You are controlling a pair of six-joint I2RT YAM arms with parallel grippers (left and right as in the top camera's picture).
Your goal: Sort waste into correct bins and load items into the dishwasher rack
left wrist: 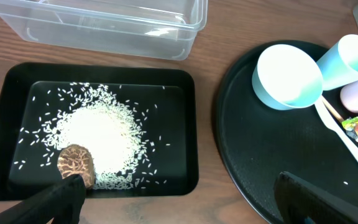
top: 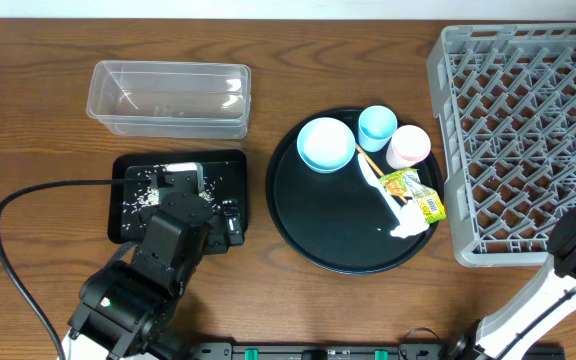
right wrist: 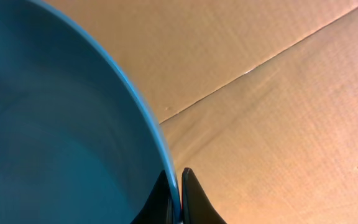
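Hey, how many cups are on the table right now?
2. The blue cup and the pink cup sit side by side on the round tray, right of the bowl. No others show.

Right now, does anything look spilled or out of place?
Nothing is spilled: the rice lies inside the black tray. The wrapper, tissue, plastic knife and wooden stick lie on the round tray, beside the pink cup.

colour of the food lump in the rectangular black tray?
Mottled brown food lump, with paler veining; clearest in the left wrist view.
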